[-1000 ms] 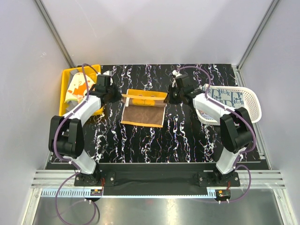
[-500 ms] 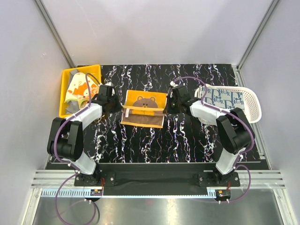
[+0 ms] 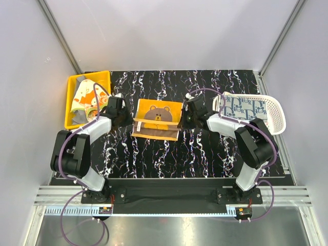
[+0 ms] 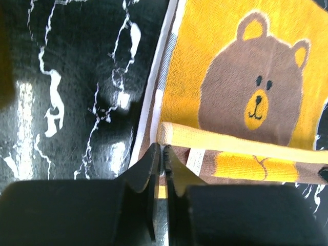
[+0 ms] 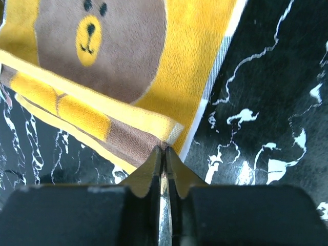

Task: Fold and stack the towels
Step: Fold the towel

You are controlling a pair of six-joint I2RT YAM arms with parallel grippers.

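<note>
From above, the bear towel (image 3: 158,118) was seen lying flat mid-table (image 3: 205,148), a near strip folded back over it. The left gripper (image 3: 127,120) was set at its left edge and the right gripper (image 3: 183,119) at its right. Crumpled towels (image 3: 84,97) were heaped in the yellow bin (image 3: 89,75). A blue-white towel (image 3: 246,106) lay in the white basket (image 3: 274,115).

At the left wrist, the fingers were seen almost together, a thin slit between them, tips at the folded strip's corner. Whether cloth was pinched could not be told.

At the right wrist the same was seen at the opposite corner.
</note>
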